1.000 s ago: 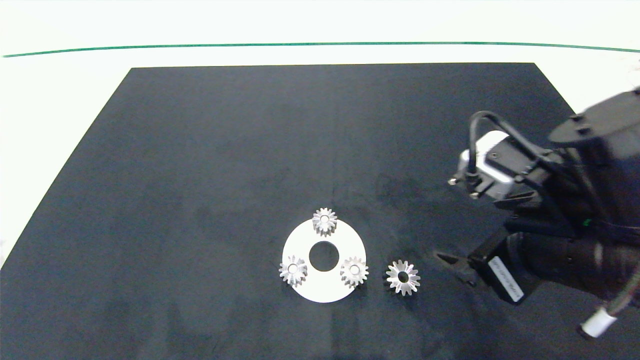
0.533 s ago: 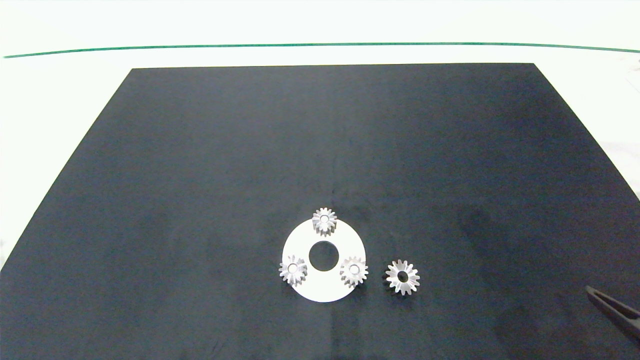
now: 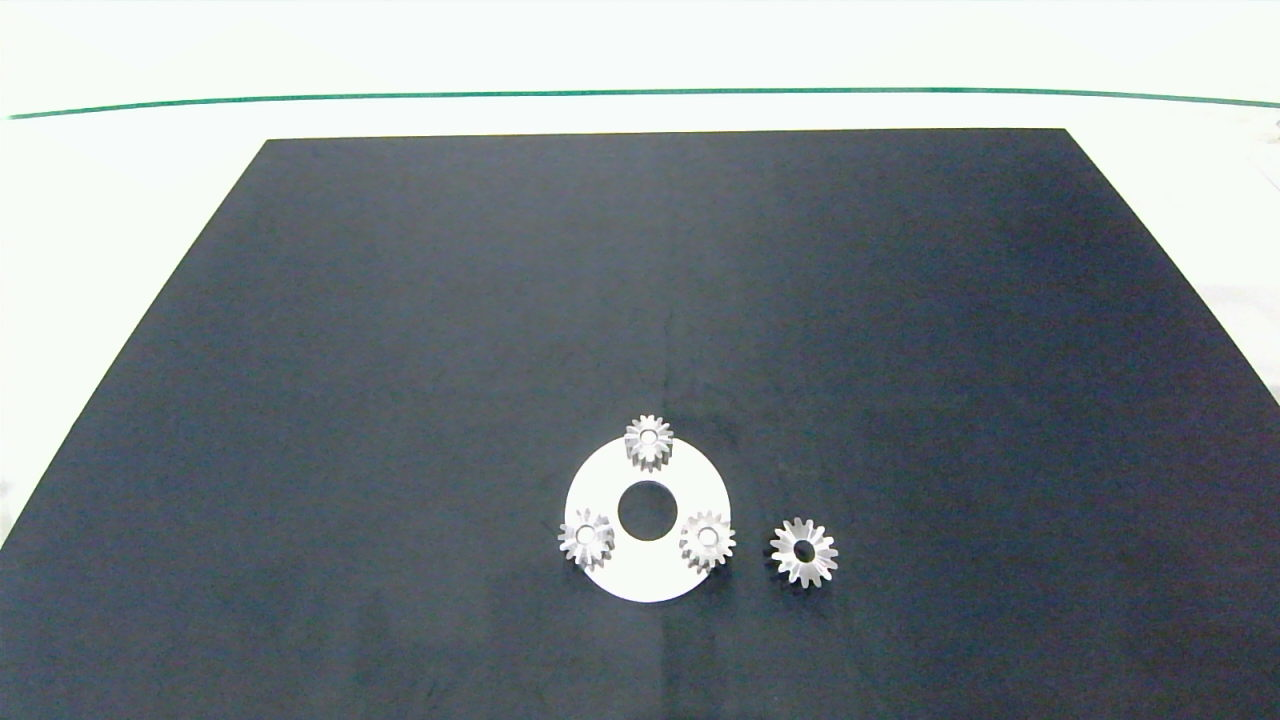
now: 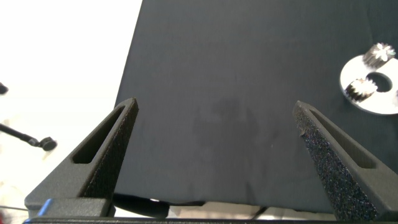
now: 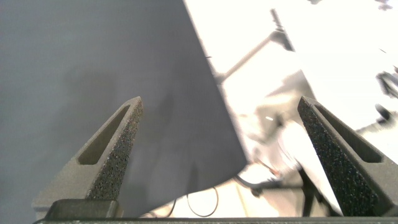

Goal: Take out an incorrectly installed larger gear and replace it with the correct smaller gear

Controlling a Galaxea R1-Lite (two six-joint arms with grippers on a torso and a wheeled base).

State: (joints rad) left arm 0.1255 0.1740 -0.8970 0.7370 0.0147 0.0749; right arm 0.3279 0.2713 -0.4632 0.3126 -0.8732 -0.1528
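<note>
Silver larger gear [image 3: 804,551] lies lower centre, right of your white disc [image 3: 648,574]; both end effectors [image 4: 217,134] [image 5: 221,134] gape, released.

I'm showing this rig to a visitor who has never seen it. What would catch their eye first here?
The white ring-shaped plate near the front of the black mat, carrying three small silver gears, one of them the smaller gear at its right edge. Just right of the plate, the larger gear lies alone on the mat. Neither arm shows from above; each wrist view shows its jaws wide open over the mat's edge.
</note>
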